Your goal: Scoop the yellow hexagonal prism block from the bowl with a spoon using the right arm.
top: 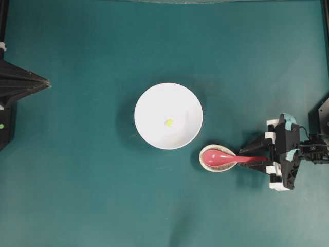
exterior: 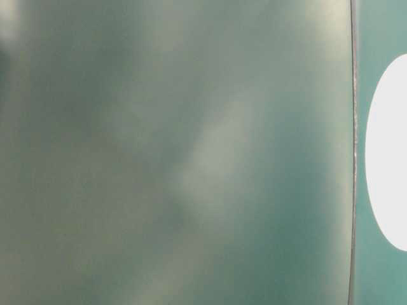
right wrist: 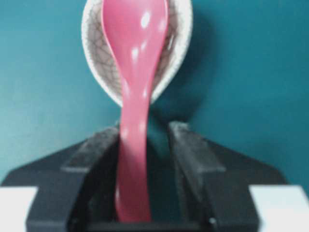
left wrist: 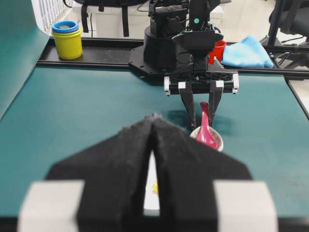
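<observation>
The white bowl (top: 154, 103) sits mid-table with the tiny yellow hexagonal prism block (top: 168, 122) near its centre. To its lower right, the pink-red spoon (top: 226, 157) lies with its scoop in a small speckled spoon rest (top: 208, 165) and its handle pointing right. My right gripper (top: 252, 158) straddles that handle. In the right wrist view the right gripper (right wrist: 145, 129) is open: the spoon (right wrist: 133, 72) handle lies against the left finger with a gap to the right finger. My left gripper (top: 46, 82) is shut at the far left edge, holding nothing.
In the left wrist view, a yellow cup (left wrist: 67, 38), a red cup (left wrist: 219, 48) and a blue cloth (left wrist: 246, 53) lie along the table's far rail, to either side of the right arm's base. The table-level view is a blur of teal but for the white bowl at its right edge.
</observation>
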You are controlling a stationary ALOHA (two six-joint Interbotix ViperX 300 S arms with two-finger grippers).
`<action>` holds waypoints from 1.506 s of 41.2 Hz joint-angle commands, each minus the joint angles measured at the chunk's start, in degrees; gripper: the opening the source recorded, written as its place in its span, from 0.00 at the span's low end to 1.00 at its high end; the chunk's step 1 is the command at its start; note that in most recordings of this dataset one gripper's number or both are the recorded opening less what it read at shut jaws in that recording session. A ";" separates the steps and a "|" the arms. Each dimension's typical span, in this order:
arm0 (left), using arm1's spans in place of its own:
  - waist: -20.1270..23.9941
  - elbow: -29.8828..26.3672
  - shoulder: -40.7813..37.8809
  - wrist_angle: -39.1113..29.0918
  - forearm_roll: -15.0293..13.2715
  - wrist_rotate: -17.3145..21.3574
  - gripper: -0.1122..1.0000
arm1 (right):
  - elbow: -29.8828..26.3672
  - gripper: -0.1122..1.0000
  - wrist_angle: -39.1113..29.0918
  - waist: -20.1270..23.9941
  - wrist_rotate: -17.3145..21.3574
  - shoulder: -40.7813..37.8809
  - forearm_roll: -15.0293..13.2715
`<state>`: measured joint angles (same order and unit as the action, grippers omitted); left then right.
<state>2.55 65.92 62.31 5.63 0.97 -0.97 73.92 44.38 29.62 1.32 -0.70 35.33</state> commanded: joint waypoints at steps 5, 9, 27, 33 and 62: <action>0.09 -1.58 -0.62 0.62 0.00 0.00 0.13 | -0.62 0.48 -0.44 -0.09 -0.35 0.53 -0.18; 0.09 -1.67 -0.62 0.62 0.00 0.00 0.13 | -0.79 0.44 -1.41 -0.09 -1.14 0.53 -0.18; 0.09 -1.58 -0.62 0.62 0.00 0.09 0.13 | -2.02 0.27 -3.60 -0.09 -3.52 0.53 -0.18; 0.09 -1.58 -0.62 0.62 0.00 0.09 0.13 | -1.93 0.27 -3.52 -0.09 -3.52 0.70 -0.18; 0.09 -1.58 -0.62 0.62 0.00 0.26 0.13 | 0.88 0.33 -9.40 -0.09 -3.43 10.11 0.00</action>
<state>2.55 65.92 62.31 5.63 0.97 -0.70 74.97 34.89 29.62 -2.11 7.91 35.33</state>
